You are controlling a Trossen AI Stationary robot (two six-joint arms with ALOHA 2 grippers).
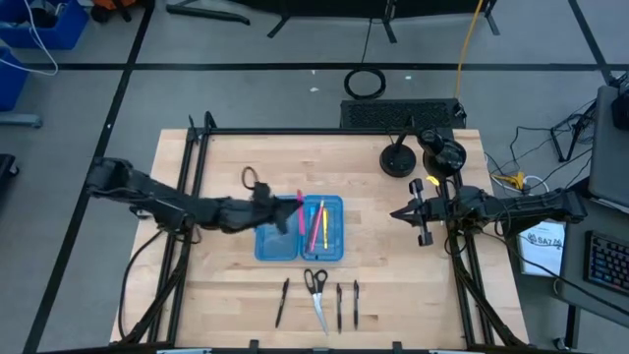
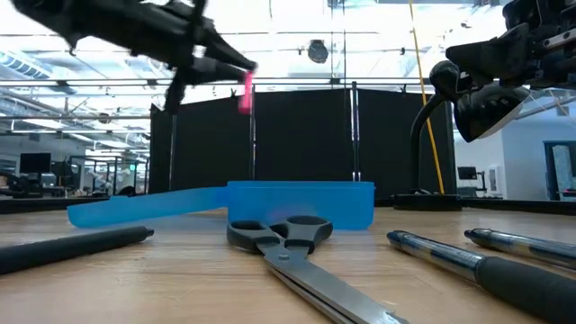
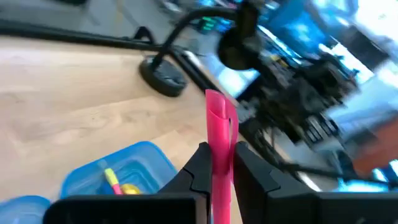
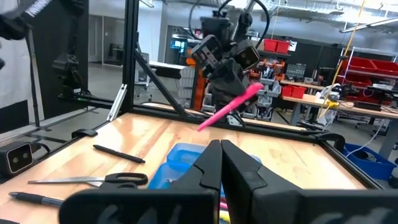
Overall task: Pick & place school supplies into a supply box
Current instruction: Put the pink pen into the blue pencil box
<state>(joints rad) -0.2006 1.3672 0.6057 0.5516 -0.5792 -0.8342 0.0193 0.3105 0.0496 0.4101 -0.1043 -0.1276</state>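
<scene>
My left gripper (image 1: 291, 210) hovers over the open blue supply box (image 1: 277, 242), shut on a pink pen (image 1: 298, 202). The pen also shows in the low view (image 2: 244, 92) and in the right wrist view (image 4: 229, 107). Pink and yellow pens (image 1: 317, 224) lie in the box's right half. Black-handled scissors (image 1: 316, 289) and three black pens (image 1: 282, 301) (image 1: 339, 304) (image 1: 356, 301) lie flat on the table near its near edge. My right gripper (image 1: 397, 212) waits shut, raised, to the right of the box. My left gripper pinches the pink pen (image 3: 218, 163) between its two fingers (image 3: 198, 167), which lie across its length. One end (image 3: 216, 102) sticks out past the fingertips. The pen is lifted clear above the box, slanting; its other end is hidden behind the gripper.
A black round stand base (image 1: 397, 160) and a desk lamp's head sit at the table's far right corner. A small dark cable loop rises from my left gripper's wrist. Bare wood (image 1: 216, 280) lies left of and in front of the box.
</scene>
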